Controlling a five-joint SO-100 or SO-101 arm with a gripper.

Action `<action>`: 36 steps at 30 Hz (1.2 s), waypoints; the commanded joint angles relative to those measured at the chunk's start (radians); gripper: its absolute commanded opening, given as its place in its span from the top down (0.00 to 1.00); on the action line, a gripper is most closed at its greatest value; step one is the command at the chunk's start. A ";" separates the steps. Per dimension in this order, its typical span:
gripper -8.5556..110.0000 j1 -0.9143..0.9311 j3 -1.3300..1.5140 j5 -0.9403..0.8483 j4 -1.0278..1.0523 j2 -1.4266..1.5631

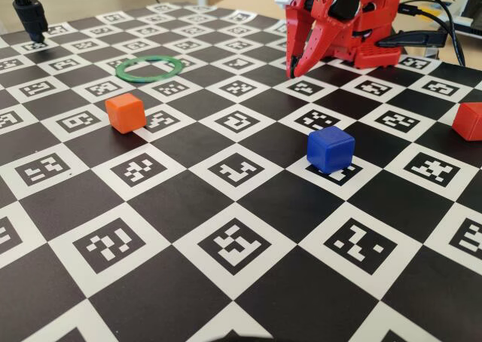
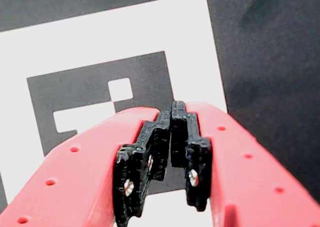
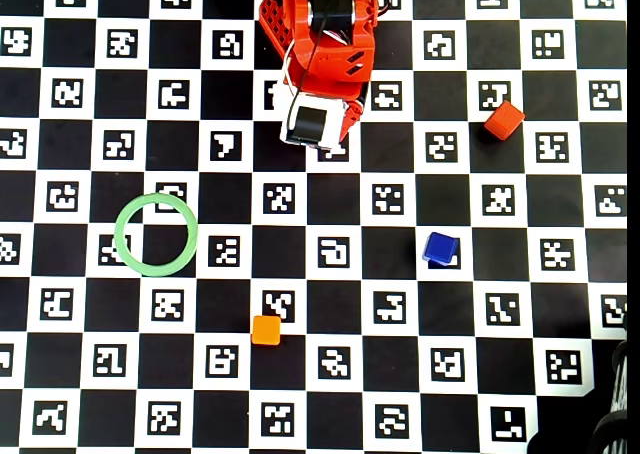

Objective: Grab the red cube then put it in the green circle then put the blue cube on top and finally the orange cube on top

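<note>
The checkered marker board (image 3: 320,314) fills every view and carries all the pieces, none of them yet moved into place, so the task reads as not started. The red arm (image 3: 322,44) sits folded at the top edge of the overhead view, with its gripper (image 2: 172,137) pointing down over a marker tile close to its own base. Its jaws are pressed together with nothing between them.

The green circle (image 3: 156,234) lies flat and empty at the left of the overhead view. The red cube (image 3: 504,120), first to be placed, rests far off at the upper right, well apart from the ring and from the gripper. The blue cube (image 3: 440,248) stands right of centre, and the orange cube (image 3: 266,329) lies lower down, nearer the ring. All three placements remain, and the stack has no base.

The overhead view alone lays out the full spacing between ring and cubes. The fixed view cuts the red cube (image 1: 468,121) at its right edge but shows the cubes' height and the gripper (image 1: 295,72) tips low near the board. Only the wrist view shows the black pads (image 2: 150,159) meeting; it shows no cube and no ring.
</note>
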 commanded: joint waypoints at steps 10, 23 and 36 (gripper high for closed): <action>0.98 -0.021 -0.413 0.080 0.092 -0.304; 0.98 -0.130 -1.103 0.552 0.327 -0.877; 0.89 -0.330 -1.390 0.871 0.512 -1.085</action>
